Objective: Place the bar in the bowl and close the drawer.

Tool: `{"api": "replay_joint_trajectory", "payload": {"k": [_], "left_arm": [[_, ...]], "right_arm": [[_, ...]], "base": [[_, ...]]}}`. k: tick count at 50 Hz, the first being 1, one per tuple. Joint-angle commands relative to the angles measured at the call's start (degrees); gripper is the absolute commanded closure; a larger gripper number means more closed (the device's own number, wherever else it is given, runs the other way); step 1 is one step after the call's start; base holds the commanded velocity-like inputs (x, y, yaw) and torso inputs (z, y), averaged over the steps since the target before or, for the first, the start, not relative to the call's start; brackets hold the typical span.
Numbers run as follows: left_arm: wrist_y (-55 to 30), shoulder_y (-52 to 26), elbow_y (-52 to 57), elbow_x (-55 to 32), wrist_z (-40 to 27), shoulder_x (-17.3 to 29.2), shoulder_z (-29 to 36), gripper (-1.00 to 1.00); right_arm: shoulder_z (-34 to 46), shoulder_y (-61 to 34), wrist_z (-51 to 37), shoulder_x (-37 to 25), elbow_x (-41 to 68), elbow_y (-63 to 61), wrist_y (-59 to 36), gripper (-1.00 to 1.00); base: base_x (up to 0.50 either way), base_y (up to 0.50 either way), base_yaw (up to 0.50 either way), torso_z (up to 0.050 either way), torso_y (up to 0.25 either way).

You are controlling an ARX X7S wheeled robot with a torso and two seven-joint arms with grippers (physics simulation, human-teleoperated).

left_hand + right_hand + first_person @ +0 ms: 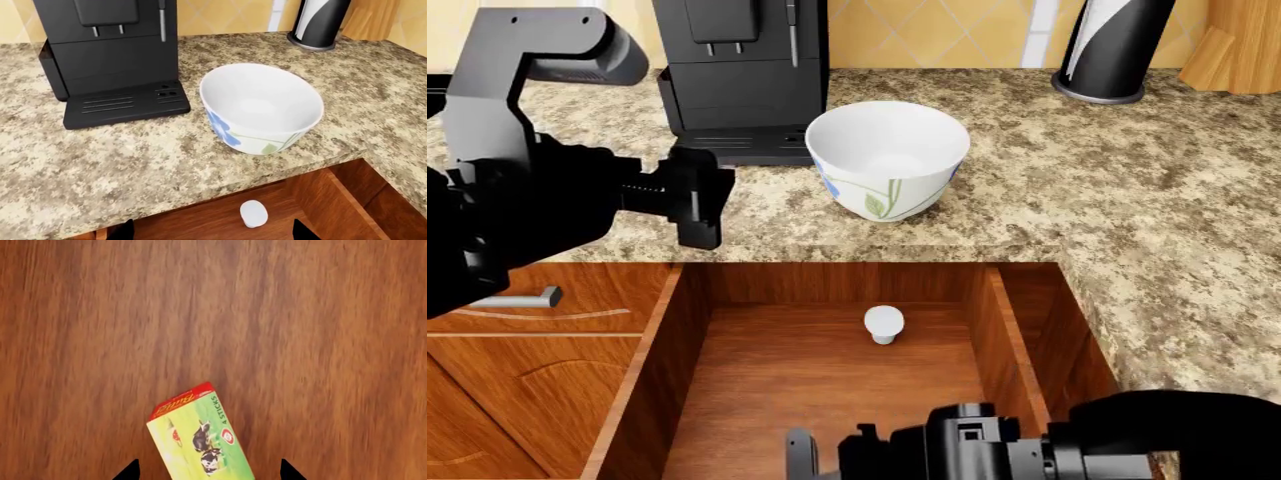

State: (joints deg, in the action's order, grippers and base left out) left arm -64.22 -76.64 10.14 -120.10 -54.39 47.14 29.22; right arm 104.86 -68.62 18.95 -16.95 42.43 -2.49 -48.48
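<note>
- I have the granite table (1174, 200) filling the upper part of my head view, running along the wall and down the right side
- The drawer (827, 390) stands pulled out below the table's front edge, its deep wooden box open to me; a small white rounded object (884, 322) sits on its floor near the back wall
- My left arm hangs above the table's left end, left gripper (701, 205) over the front edge beside the coffee machine (741, 75); in the left wrist view only two dark jaw tips show, set apart and holding nothing
- The coffee machine stands at the back of the table, just left of the bowl
- The bowl (888, 155) sits upright close to the table's front edge, above the drawer, its white inside bare
- A dark cylinder (1114, 50) stands at the back right of the table
- My right gripper (207, 471) is down inside the drawer near its front; the jaws are spread, one tip on each side of the bar (197, 437), and I cannot tell if they touch it
- The bar lies flat and skewed on the drawer floor
</note>
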Motion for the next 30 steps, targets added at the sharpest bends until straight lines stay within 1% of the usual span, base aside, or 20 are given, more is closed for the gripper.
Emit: {"api": "replay_joint_trajectory", "payload": {"k": [1, 30], "left_arm": [[0.1, 0.3, -0.1, 0.4, 0.6, 0.4, 0.0, -1.0], [0.6, 0.6, 0.1, 0.4, 1.0, 0.8, 0.4, -1.0]], "right_arm": [[1.2, 1.8, 0.7, 0.9, -1.5, 2.8, 1.6, -1.0], [4.3, 6.0, 2.4, 2.3, -5.0, 8.6, 5.4, -1.0]], "base": [[0.0, 0.0, 0.0, 0.0, 0.0], [0.0, 0.0, 0.0, 0.0, 0.0]]}}
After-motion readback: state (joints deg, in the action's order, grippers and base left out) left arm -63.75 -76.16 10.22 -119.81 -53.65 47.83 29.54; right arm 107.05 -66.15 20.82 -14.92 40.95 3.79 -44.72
